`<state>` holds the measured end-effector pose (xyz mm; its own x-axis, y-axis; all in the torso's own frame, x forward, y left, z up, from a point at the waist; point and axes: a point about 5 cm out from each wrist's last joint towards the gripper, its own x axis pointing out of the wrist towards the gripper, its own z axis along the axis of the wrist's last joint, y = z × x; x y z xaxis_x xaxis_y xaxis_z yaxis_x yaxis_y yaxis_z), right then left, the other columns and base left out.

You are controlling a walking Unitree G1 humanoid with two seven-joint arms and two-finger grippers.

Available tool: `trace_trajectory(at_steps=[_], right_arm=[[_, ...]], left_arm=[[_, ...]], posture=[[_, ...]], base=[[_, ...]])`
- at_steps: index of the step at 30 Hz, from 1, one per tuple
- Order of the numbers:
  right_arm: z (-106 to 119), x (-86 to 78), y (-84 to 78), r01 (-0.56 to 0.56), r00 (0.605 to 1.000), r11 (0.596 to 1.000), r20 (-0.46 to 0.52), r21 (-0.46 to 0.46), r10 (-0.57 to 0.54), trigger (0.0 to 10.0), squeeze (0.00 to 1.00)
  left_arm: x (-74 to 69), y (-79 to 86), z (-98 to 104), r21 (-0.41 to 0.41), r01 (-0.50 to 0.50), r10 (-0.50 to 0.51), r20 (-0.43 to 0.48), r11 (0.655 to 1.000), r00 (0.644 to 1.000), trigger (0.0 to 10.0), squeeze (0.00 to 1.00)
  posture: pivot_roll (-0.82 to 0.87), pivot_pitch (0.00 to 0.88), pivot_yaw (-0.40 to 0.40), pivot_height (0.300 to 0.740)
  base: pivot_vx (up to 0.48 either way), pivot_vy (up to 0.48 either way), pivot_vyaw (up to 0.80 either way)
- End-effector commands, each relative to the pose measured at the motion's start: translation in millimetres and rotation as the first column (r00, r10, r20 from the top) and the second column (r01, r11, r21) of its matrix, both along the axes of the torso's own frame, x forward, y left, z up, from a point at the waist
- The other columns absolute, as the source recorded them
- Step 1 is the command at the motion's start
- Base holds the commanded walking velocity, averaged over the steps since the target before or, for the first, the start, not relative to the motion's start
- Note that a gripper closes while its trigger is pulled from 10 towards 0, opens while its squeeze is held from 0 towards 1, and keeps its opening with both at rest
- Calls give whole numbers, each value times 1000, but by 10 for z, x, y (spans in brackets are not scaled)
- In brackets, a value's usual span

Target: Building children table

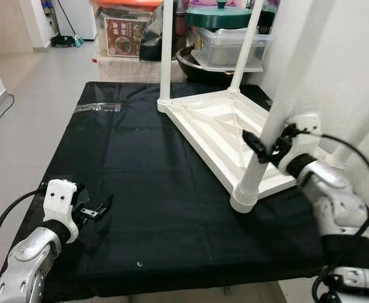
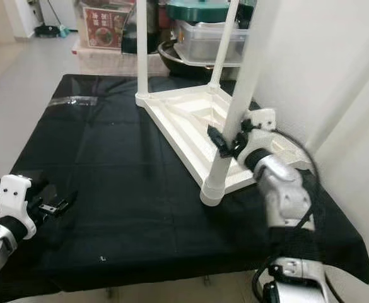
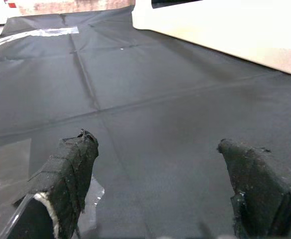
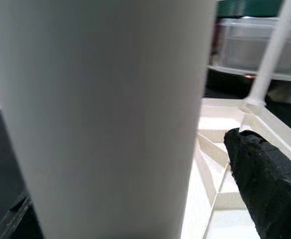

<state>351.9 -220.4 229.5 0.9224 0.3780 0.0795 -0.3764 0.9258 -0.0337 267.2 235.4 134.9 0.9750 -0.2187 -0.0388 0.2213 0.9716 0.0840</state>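
A white children's table (image 1: 219, 126) lies upside down on the black-covered work table (image 1: 140, 189), toward its right side. Its white legs stick upward; the near leg (image 1: 260, 165) rises from the near corner. My right gripper (image 1: 269, 142) is at that leg, low down, open, with one black finger (image 1: 253, 144) in front of it and the other behind. In the right wrist view the leg (image 4: 100, 114) stands very close, with a gap to the finger (image 4: 267, 184) on the right. My left gripper (image 1: 99, 209) hovers open above the cloth at the front left, holding nothing (image 3: 155, 144).
A strip of clear tape lies at the cloth's far left. Storage boxes and a lidded pot (image 1: 225, 38) stand behind the work table. A white wall (image 1: 342, 50) runs close along the right. Grey floor (image 1: 39, 82) spreads to the left.
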Motion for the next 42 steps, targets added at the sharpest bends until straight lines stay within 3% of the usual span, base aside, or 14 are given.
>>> trace_trajectory(at_steps=[1, 9, 10, 12, 13, 21, 26, 33, 35, 36, 38, 39, 41, 42], right_arm=[[72, 40, -16, -54, 998, 998, 19, -31, 55, 10000, 0], [164, 98, -53, -221, 975, 970, 14, -98, 223, 10000, 0], [144, 100, -58, -249, 968, 963, 4, -105, 250, 7882, 0], [130, 106, -65, -270, 962, 957, -1, -111, 271, 7882, 0], [109, 110, -71, -292, 956, 951, -9, -104, 293, 0, 0], [-78, 175, -186, -236, 969, 959, -107, -158, 221, 0, 0], [-149, 240, -259, -82, 990, 987, -122, -136, 66, 0, 0], [-283, 260, -133, 138, 982, 988, -120, -64, -145, 0, 0], [-386, 256, -101, 335, 924, 942, -189, -13, -331, 0, 0], [-386, 256, -101, 335, 924, 942, -189, -13, -331, 0, 0], [-506, 201, -90, 532, 822, 847, -237, -7, -518, 0, 0], [-506, 201, -90, 532, 822, 847, -237, -7, -518, 0, 0], [-718, 21, 128, 679, 703, 735, -298, 7, -646, 0, 0], [-718, 21, 128, 679, 703, 735, -298, 7, -646, 0, 0]], left_arm=[[-10, -6, -10, 15, 12, -12, 0, 1000, 1000, 10000, 0], [-39, -14, -26, 17, 14, -14, 1, 1000, 1000, 10000, 0], [-41, -13, -27, 17, 14, -14, 1, 1000, 1000, 10000, 0], [-41, -12, -28, 18, 15, -15, 1, 1000, 1000, 10000, 0], [-42, -11, -32, 19, 15, -15, 0, 1000, 1000, 10000, 0], [-45, -7, -46, 25, 21, -21, -4, 999, 1000, 10000, 0], [-38, -7, -54, 24, 25, -25, -6, 999, 1000, 10000, 0], [-38, -11, -63, 21, 29, -29, -9, 999, 1000, 10000, 0], [-38, -2, -67, 22, 27, -27, -11, 999, 1000, 10000, 0], [-38, -2, -67, 22, 27, -27, -11, 999, 1000, 10000, 0], [-38, 0, -69, 22, 24, -24, -11, 999, 1000, 10000, 0], [-38, 0, -69, 22, 24, -24, -11, 999, 1000, 10000, 0], [-35, -17, -67, 13, 20, -20, -8, 1000, 1000, 10000, 0], [-35, -17, -67, 13, 20, -20, -8, 1000, 1000, 10000, 0]], posture=[[89, 0, -113, 740], [102, 0, -124, 740], [104, 0, -126, 740], [104, 0, -126, 740], [105, 0, -125, 740], [105, 0, -125, 740], [102, 0, -124, 740], [102, 0, -121, 740], [99, 0, -119, 740], [99, 0, -119, 740], [103, 0, -117, 740], [103, 0, -117, 740], [106, 0, -114, 740], [106, 0, -114, 740]], base=[[0, 0, 0], [0, 0, 0], [0, 0, 0], [0, 0, 0], [0, 0, 0], [0, 0, 0], [0, 0, 0], [0, 0, 0], [0, 0, 0], [0, 0, 0], [0, 0, 0], [0, 0, 0], [0, 0, 0], [0, 0, 0]])
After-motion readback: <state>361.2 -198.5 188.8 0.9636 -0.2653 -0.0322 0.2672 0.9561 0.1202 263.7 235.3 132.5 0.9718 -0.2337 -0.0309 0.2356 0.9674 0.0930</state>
